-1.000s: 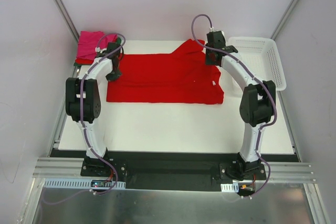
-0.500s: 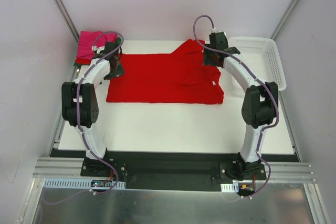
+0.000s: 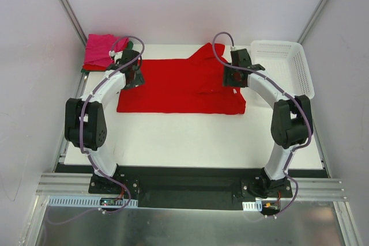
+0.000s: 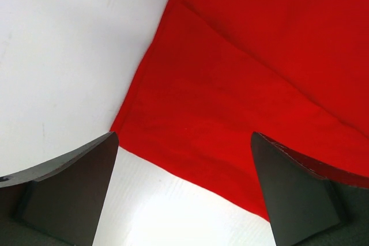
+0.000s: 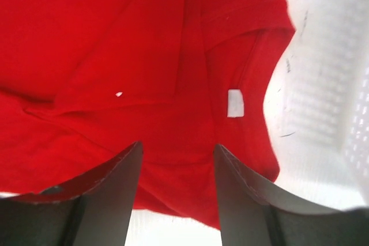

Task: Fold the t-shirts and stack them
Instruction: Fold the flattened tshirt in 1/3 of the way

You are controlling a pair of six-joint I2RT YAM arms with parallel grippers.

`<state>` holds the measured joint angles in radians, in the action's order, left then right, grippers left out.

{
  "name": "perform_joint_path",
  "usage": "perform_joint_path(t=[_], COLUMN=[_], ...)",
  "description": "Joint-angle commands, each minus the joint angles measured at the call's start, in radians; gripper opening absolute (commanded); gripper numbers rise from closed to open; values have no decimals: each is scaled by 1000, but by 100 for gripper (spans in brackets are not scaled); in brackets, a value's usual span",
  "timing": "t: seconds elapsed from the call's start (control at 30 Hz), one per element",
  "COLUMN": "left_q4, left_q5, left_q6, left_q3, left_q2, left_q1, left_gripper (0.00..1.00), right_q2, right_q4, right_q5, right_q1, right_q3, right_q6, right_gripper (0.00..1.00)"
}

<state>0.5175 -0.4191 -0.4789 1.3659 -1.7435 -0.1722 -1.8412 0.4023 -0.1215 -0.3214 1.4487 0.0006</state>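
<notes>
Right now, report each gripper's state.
Left gripper: open, empty, over the red t-shirt edge.
Right gripper: open, empty, over the same shirt near its white label.

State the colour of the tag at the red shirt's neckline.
The tag is white, clearest in the right wrist view.

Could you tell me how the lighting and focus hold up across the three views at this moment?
Top external: even, diffuse light, the red t-shirt sharp with only faint shadows. Left wrist: the white table is nearly blown out, and the dark fingers are soft-edged. Right wrist: the white basket is overexposed and blurred, while the cloth is in focus.
</notes>
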Motion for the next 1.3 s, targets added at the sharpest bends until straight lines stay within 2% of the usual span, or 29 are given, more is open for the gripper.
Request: perform_joint_path(t=[0.0,0.53,1.27], left_q4=[-19,-30,-33], left_q5=[5,-32,-46], left_q6=[3,22,26], left_q3=[-1,-19,-19], left_q2=[-1,-4,-16], left_q1=[-21,-24,-24], left_gripper=[99,99,99], right_q2=[7,-170,-217], right_q4=[-65,-72,-62], right_q5=[79,152,138], right_q1=[-8,-10,-10], right_q3=[1,111,125], right_q6=[44,58,50], right_gripper=[54,54,52])
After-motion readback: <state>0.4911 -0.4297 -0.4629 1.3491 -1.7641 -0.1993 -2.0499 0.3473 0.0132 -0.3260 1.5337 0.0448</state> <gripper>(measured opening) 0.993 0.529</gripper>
